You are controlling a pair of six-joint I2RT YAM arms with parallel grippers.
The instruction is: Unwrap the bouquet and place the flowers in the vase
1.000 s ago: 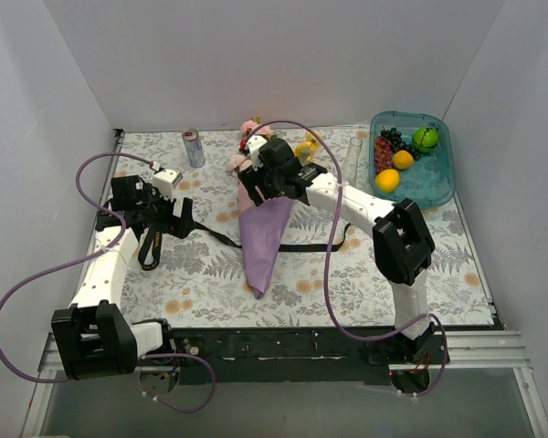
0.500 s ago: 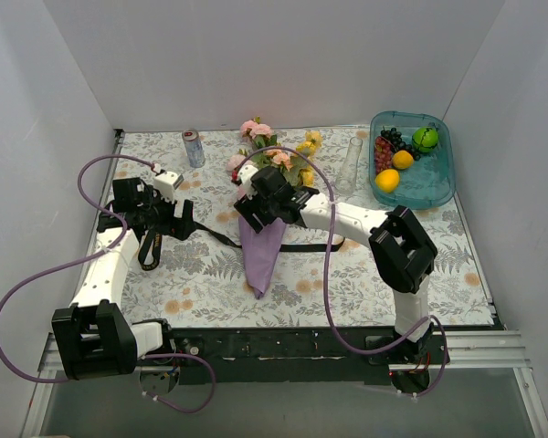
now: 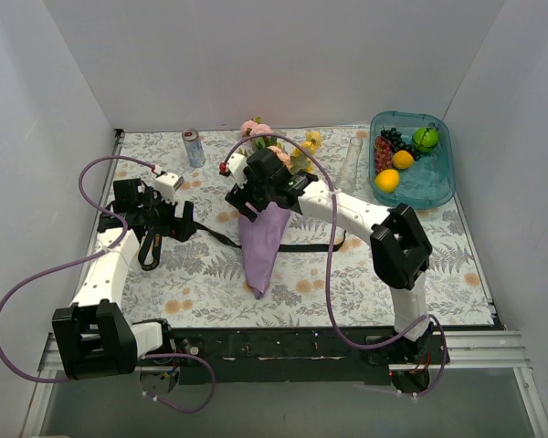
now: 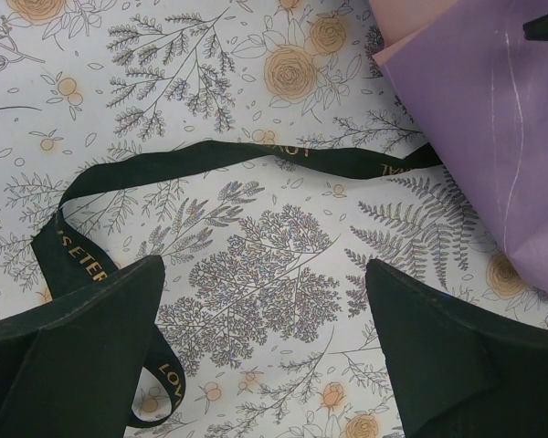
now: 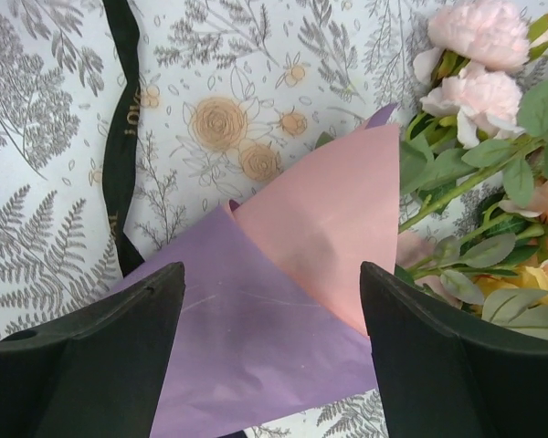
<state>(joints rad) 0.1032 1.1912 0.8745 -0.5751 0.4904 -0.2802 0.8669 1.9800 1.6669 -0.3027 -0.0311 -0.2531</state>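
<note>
The left claw (image 4: 265,274) hangs released over the loose black ribbon (image 4: 237,155) that passes beneath it. The right claw (image 5: 272,274), also released, hovers just above the folded paper (image 5: 256,356), with the flowers (image 5: 479,64) just beside it. I judge the unwrapping is in hand; next it should pinch the paper edge and peel it away. The vase (image 3: 351,164) stands farther off, well apart, on the floral desk (image 3: 192,274) between white walls (image 3: 256,64).

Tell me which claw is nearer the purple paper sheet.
Right. The right claw hangs over the purple paper sheet at its top edge, beside the flowers; the left claw sits apart to its left, over the black ribbon.
</note>
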